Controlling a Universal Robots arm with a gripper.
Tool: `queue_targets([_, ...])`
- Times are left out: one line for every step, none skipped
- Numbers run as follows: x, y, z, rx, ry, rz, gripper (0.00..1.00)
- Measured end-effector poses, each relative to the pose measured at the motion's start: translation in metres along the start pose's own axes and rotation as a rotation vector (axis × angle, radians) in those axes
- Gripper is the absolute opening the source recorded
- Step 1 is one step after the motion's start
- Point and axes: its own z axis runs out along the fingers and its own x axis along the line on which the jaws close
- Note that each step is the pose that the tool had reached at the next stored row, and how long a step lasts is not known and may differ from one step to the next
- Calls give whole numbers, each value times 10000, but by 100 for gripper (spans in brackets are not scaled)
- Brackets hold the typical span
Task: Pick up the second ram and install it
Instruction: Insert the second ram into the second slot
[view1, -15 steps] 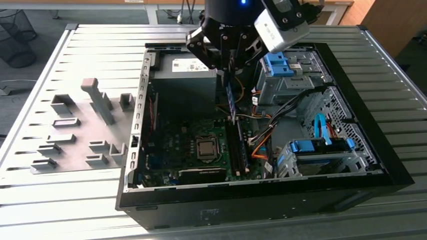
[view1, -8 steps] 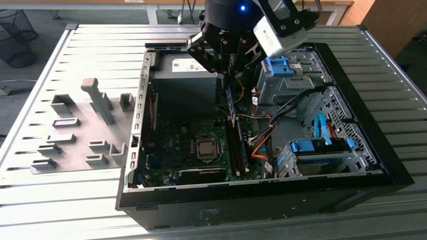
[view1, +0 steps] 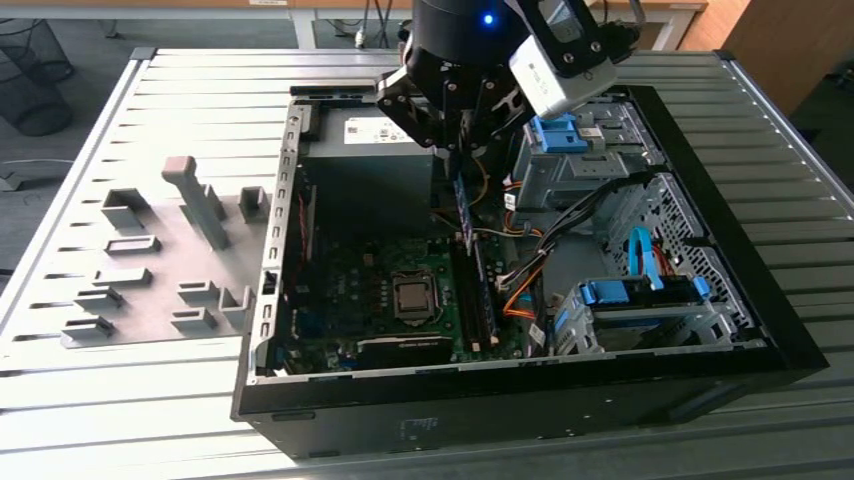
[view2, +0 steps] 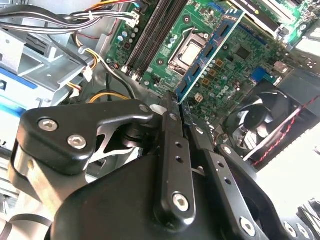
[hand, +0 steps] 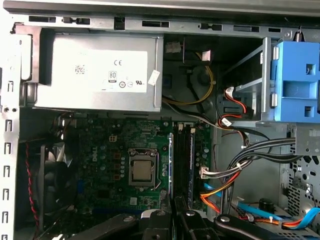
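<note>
One second ram (view2: 207, 54) between end effector (view2: 176, 107) fingers.

Grey ribbed metal table (view1: 160, 90), wire wastebasket (view1: 34, 75) beyond.

A robot arm's black claw (view1: 461, 140) hangs over an open computer case (view1: 747, 330) lying on a slatted metal tabletop (view1: 160, 410), gripping a blue ram stick (view1: 463, 205) on edge above the motherboard (view1: 387, 300). Grey holder blocks (view1: 160, 260) sit beside the case on the exterior view's left.
</note>
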Motion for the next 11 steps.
queue_targets([-10,0,12,2,0,0,14])
queue_targets([-13,0,23,1,0,0,14])
queue_targets([-14,0,33,2,1,1,14])
queue_targets([-14,0,41,2,1,2,14])
queue_targets([-14,-1,51,2,1,2,14])
queue_targets([-15,-1,61,2,1,0,14])
queue_targets([-15,-1,70,2,1,0,14])
queue_targets([-15,0,75,3,1,0,14])
queue_targets([-15,0,76,3,2,0,14])
queue_targets([-14,-1,77,2,1,0,14])
queue_targets([-14,-1,78,2,1,0,14])
